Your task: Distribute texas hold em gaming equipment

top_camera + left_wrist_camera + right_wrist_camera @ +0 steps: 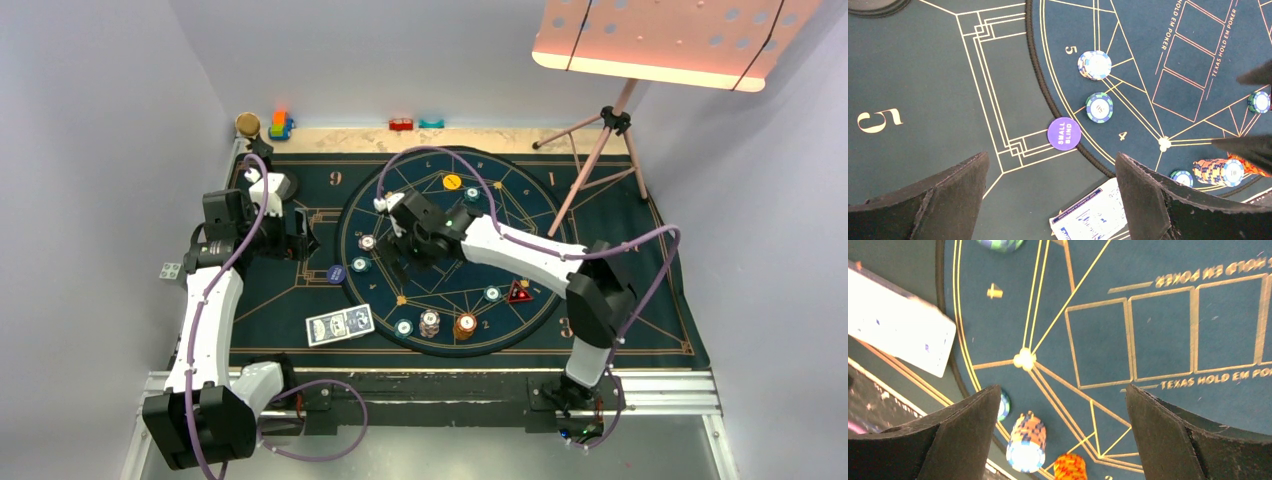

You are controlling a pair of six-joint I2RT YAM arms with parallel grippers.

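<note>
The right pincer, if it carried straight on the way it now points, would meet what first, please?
Most likely the bare felt of the round mat, near the gold line junction; the right pincer is open and empty. The blue-and-orange chip stack lies close by, so depth leaves some doubt.

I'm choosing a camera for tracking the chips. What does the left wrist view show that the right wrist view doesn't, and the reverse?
Only the left wrist: the purple small blind button, the white-blue chip stack beside the 5, and the open left gripper. Only the right wrist: an unobstructed look at the orange chip stack. Both: the playing cards, the orange-and-blue chip stack and the Texas Hold Em lettering.
</note>
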